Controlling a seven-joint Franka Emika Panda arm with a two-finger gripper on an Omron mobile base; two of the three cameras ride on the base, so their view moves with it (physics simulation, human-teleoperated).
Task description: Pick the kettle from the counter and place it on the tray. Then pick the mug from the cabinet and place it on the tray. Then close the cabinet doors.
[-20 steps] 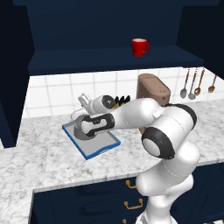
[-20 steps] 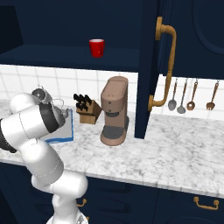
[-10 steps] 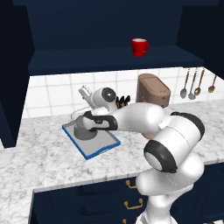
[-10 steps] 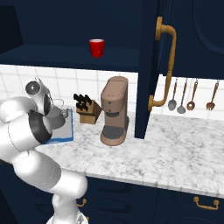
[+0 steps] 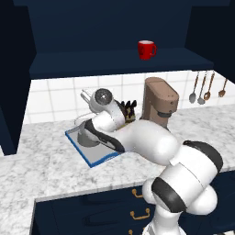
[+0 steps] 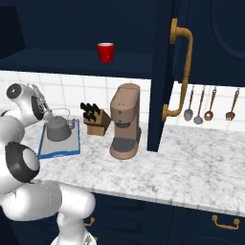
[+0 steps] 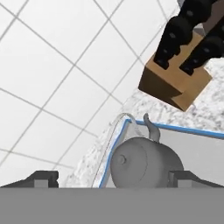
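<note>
Arm has lifted off kettle (image 6: 58, 129), now on tray (image 6: 72, 147); gripper (image 7: 109, 177) released; next: reach mug (image 6: 105, 51) in cabinet (image 6: 62, 26).

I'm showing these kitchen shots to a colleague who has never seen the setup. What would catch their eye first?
Probably the bright red mug, alone on the dark shelf of the open navy cabinet. Next, the dark-grey kettle sitting on the blue-rimmed tray on the marbled counter, with the open gripper just above it. The tall brown coffee machine and the knife block stand beside the tray.
</note>
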